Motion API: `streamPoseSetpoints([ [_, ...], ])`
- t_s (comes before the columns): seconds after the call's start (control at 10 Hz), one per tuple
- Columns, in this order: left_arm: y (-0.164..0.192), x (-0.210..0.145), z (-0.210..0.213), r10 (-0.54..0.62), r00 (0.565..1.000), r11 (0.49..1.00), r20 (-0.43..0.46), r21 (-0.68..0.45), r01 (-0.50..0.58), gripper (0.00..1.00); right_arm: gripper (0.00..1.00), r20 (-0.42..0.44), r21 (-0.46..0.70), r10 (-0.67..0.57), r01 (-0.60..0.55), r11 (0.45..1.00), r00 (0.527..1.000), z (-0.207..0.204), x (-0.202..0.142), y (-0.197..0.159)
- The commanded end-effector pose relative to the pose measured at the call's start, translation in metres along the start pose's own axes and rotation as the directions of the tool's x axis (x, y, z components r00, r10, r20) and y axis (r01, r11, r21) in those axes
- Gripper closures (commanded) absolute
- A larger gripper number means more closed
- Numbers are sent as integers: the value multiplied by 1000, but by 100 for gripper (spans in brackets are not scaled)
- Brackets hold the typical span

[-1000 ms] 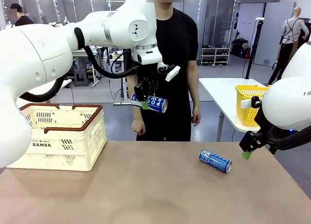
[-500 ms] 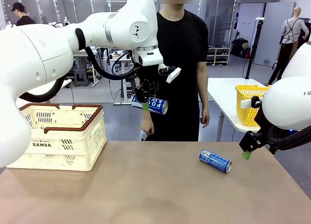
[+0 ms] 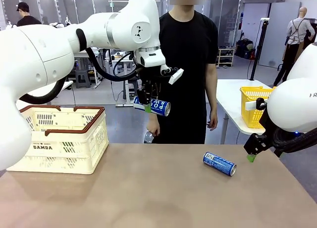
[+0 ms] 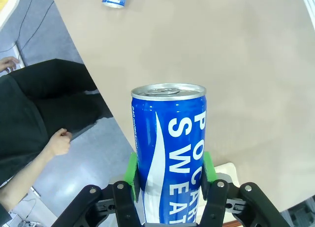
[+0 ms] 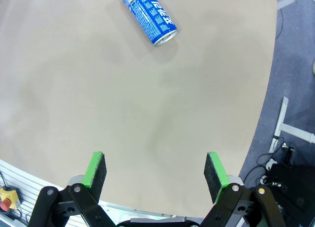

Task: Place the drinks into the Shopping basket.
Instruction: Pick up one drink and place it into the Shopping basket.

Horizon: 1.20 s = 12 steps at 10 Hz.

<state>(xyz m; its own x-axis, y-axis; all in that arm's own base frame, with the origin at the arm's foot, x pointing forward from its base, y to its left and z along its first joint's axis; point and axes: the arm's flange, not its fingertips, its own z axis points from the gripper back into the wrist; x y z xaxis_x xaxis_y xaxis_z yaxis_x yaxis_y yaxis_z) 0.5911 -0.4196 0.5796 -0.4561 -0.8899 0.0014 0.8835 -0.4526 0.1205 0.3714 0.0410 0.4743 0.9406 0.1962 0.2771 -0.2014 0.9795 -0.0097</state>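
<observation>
Status: task in progress, first transfer under way.

The left gripper (image 3: 147,103) is clamped on a blue can (image 4: 170,148), with its green pads pressed against opposite sides of the can body near the bottom end. Seen from the front, the blue can hangs sideways in the air, well above the table (image 3: 148,198), in front of the person (image 3: 187,65) standing at the far side. It is to the right of the Shopping basket (image 3: 74,130) and higher than its rim, but not over the opening.

The Shopping basket stands on the left part of the table with its brown handles lowered. From the front its slotted wall hides the interior, so I cannot tell whether any drink already lies inside.

A second can (image 3: 219,163), also blue, lies on its side on the right part of the table, apart from everything else. The right gripper (image 3: 251,154) hovers near it, toward the table's right edge, with its jaws spread wide and empty. Its wrist view shows bare tabletop between the pads, with the second can farther ahead.

Assessment: no drink is confirmed delivered. As I judge it, the remaining work is as follows:
1. Carry the blue can leftward over the basket opening, lower it and release it.
2. Grasp the second can and deposit it the same way.
</observation>
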Motion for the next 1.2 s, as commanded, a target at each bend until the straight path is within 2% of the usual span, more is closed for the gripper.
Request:
streamPoseSetpoints([
  [0.0,-1,-1,9,3,1000,1000,2,13,-3,100,0,-3,-1,17,-17,1000,1000,1,1,-2],
  [0.4,-1,-1,9,3,1000,1000,2,13,-3,100,0,-3,-1,17,-17,1000,1000,1,1,-2],
  [0.5,0,0,0,0,1000,1000,0,0,0,43,0,-3,-1,17,-17,1000,1000,1,1,-2],
  [0.7,-33,-44,19,110,992,994,-56,30,-108,43,0,-3,-1,17,-17,1000,1000,1,1,-2],
  [0.9,-64,-89,23,223,973,974,-57,42,-221,43,0,-3,-1,17,-17,1000,1000,1,1,-2],
  [1.1,-101,-141,13,350,937,936,-12,47,-349,43,0,-3,-1,17,-17,1000,1000,1,1,-2],
])
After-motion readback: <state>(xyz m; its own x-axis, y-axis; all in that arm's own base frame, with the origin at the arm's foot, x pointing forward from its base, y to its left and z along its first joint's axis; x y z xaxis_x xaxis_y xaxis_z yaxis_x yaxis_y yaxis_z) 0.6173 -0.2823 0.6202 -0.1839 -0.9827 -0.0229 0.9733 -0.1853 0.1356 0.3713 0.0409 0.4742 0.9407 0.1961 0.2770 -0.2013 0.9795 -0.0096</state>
